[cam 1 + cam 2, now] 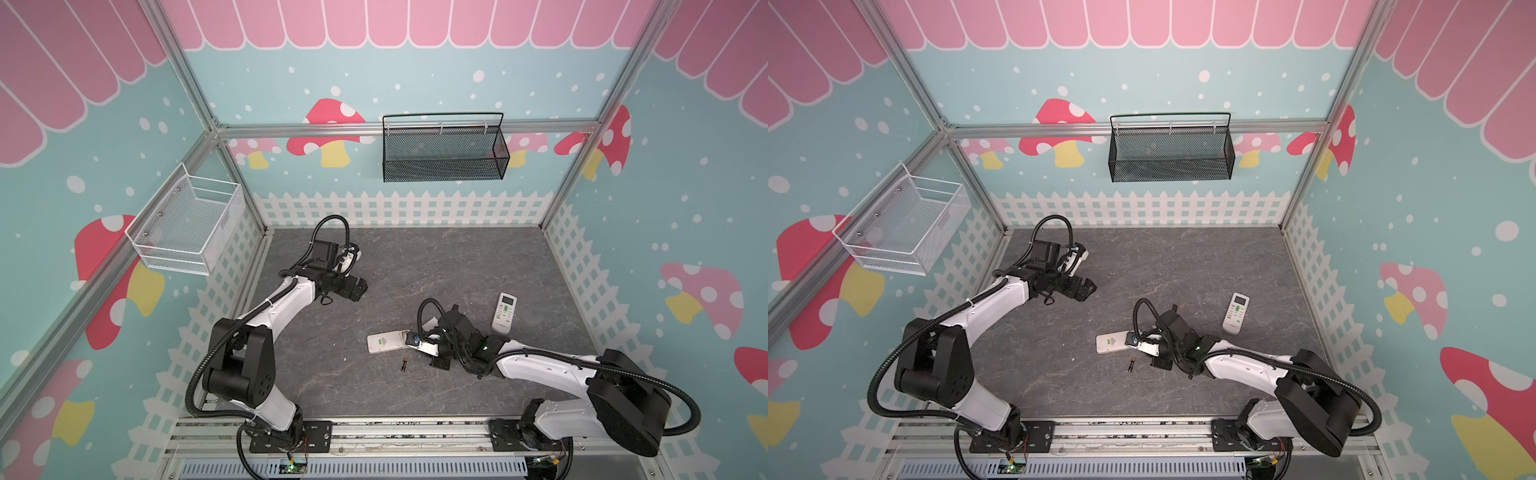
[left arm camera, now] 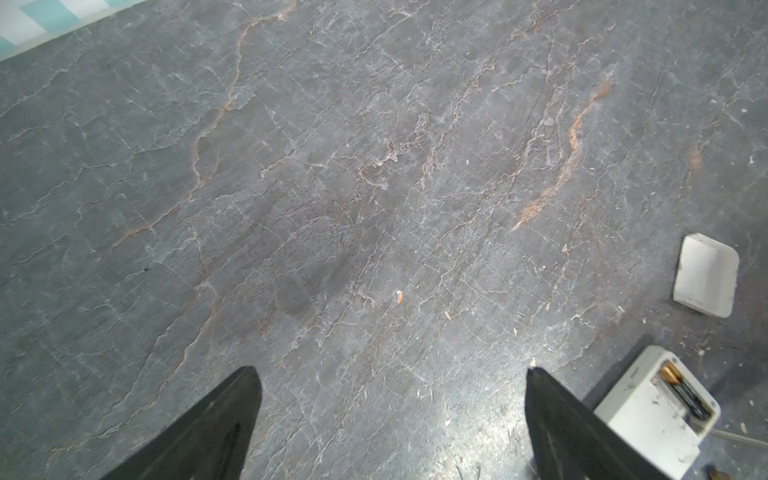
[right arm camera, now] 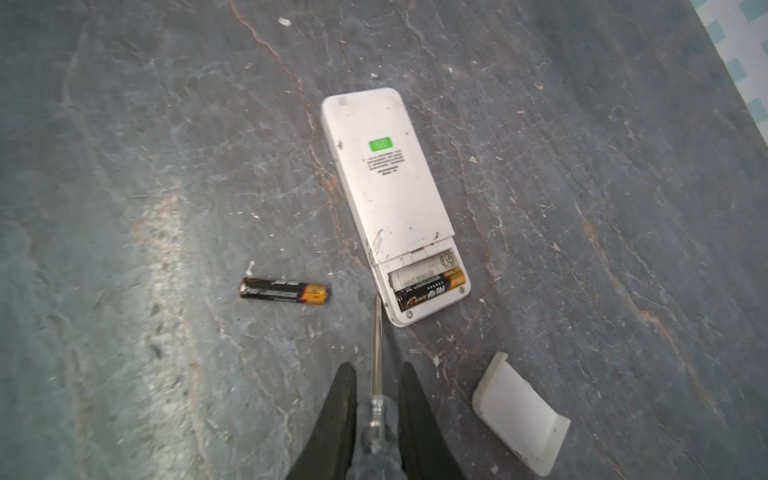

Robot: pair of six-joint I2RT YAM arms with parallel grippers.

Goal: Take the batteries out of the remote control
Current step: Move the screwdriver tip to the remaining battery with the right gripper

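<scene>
Left gripper (image 2: 390,374) is spread wide, hanging over the table (image 2: 332,187), well apart from the remote (image 1: 382,343). Right gripper (image 3: 376,368) is clamped on the screwdriver (image 3: 377,349), its tip right at the remote's edge straight ahead. A loose battery (image 3: 284,292) lies on the table beside that tip. The seated battery (image 3: 428,293) sits in the open compartment.

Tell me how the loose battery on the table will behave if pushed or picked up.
The loose battery is a slim cylinder lying on its side on the flat table, so a sideways push would likely roll it. Its glossy wrap looks slippery, so a pinch may slip. It looks rigid and should not bend.
</scene>
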